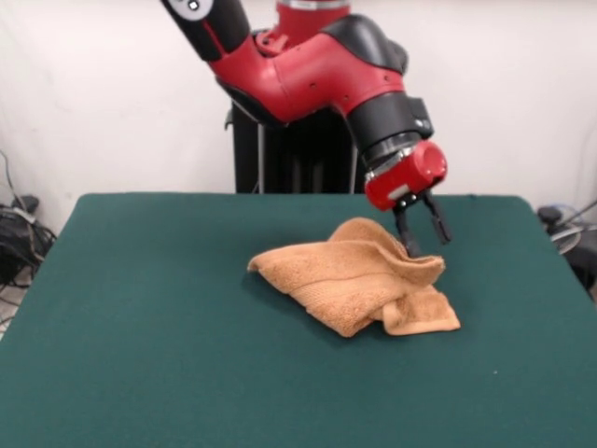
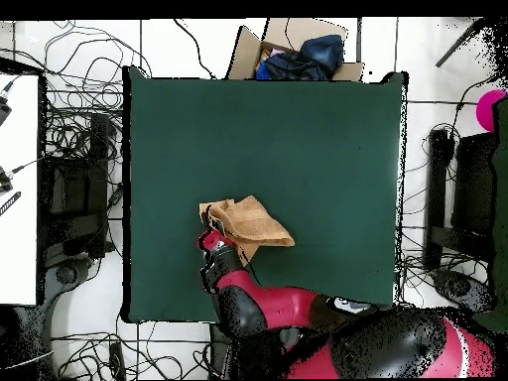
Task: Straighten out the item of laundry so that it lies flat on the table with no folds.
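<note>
The orange-tan towel [image 1: 354, 278] lies crumpled on the green table [image 1: 140, 327], right of the middle, with its layers folded over each other and a raised ridge at its far right. My gripper [image 1: 424, 238] hangs over that ridge. It is open, with its two black fingers [image 1: 408, 238] spread and one tip at the towel's top edge. In the overhead view the towel [image 2: 256, 223] lies on the table [image 2: 298, 129] near the robot's side, and the gripper [image 2: 210, 238] is at the towel's left corner. No label shows.
A cardboard box [image 2: 298, 52] holding dark blue cloth sits beyond the table's far edge. Cables [image 2: 74, 129] cover the floor on both sides. The black pedestal [image 1: 294, 154] stands behind the table.
</note>
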{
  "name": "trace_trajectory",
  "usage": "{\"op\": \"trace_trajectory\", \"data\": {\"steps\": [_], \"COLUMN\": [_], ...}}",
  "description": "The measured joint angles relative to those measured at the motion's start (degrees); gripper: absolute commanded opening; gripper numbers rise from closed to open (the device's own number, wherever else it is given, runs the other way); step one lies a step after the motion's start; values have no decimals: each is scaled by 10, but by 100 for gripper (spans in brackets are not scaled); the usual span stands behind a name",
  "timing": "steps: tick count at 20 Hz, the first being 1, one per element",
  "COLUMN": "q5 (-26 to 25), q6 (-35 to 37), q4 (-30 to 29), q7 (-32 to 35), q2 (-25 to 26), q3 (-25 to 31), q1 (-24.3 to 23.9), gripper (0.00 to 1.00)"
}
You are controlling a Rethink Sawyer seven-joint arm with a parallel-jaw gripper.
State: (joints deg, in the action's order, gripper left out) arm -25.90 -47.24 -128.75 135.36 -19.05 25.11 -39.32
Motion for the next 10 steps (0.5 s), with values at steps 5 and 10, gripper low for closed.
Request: {"op": "trace_trajectory", "data": {"steps": [5,10], "q5": [7,51], "q6": [7,120], "q4": [-14,-50], "q7": [0,0], "q2": [-10,-89], "q3": [1,4], "q1": [-9,-11], "gripper": [100,100]}}
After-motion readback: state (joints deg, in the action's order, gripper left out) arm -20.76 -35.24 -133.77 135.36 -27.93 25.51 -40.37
